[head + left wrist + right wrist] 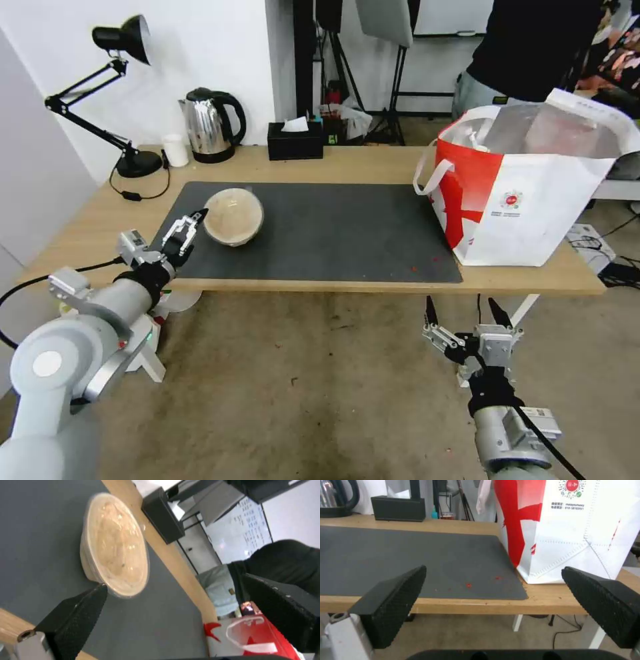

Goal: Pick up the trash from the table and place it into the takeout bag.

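The right gripper is held in front of the front edge of the table, higher than the table top, near the table's front right corner; its jaws are spread wide and nothing is held between them. In the right wrist view the same gripper faces the table's front edge, with small red scraps scattered on the dark grey mat near its front right corner.

The left gripper is positioned over the front left corner of the mat, its jaws parted and empty, with one fingertip just beside the rim of the tan round paper bowl. Contact cannot be confirmed. In the left wrist view one finger is seen just beside the bowl, whose inside shows a pale, glossy, smeared lining; no solid contents can be made out. The bowl is sat on the left part of the mat, tilted slightly.

At the right end of the table the takeout bag is stood upright, just right of the mat's right edge and near the table's front right corner. Its mouth is open, silver foil lining is exposed, and something white is seen inside near the left wall; what it is cannot be told. A white strap handle hangs down on its left side.

Along the back edge a black tissue box, a steel kettle, a small white cup and a black desk lamp are lined up, the lamp at the back left corner.
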Tool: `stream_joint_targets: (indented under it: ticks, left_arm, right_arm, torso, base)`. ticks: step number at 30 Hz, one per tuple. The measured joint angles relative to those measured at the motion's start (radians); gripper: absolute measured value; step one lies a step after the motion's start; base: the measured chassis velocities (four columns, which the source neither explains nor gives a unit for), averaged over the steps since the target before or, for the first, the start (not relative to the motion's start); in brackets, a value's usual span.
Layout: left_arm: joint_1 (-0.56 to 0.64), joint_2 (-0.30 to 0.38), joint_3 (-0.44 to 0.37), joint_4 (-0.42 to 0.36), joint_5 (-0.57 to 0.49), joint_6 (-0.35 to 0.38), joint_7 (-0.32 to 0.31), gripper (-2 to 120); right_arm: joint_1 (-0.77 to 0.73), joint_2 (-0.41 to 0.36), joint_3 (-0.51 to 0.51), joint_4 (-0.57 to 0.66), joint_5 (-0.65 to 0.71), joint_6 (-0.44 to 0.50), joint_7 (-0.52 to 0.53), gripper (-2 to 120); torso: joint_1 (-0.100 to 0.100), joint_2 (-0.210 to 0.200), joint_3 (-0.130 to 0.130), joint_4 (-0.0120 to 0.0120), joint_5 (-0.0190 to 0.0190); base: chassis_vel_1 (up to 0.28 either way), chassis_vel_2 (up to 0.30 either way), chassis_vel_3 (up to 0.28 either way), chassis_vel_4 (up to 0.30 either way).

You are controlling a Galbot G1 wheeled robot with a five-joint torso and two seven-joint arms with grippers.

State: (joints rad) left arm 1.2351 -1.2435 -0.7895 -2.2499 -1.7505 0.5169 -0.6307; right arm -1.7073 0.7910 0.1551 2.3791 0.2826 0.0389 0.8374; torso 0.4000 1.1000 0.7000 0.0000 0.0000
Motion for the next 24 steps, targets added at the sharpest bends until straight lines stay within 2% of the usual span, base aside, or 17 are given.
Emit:
stream_joint_targets:
  ticks: [9, 24]
  left_arm:
    - [-0.034, 0.021, 0.008, 0.043, -0.084, 0.095, -0.044, 100]
    - [-0.079, 0.045, 0.015, 0.123, -0.113, 0.117, -0.053, 100]
  right_arm:
    - [0.0, 0.0, 0.0, 0.0, 0.0, 0.0, 0.0, 100]
    - [0.0, 0.0, 0.0, 0.0, 0.0, 0.0, 0.0, 100]
  torso:
    - [0.0, 0.0, 0.0, 0.0, -0.0001]
    - [0.0, 0.0, 0.0, 0.0, -0.0001]
  base:
    - [0.0, 0.0, 0.0, 0.0]
    - [0.0, 0.0, 0.0, 0.0]
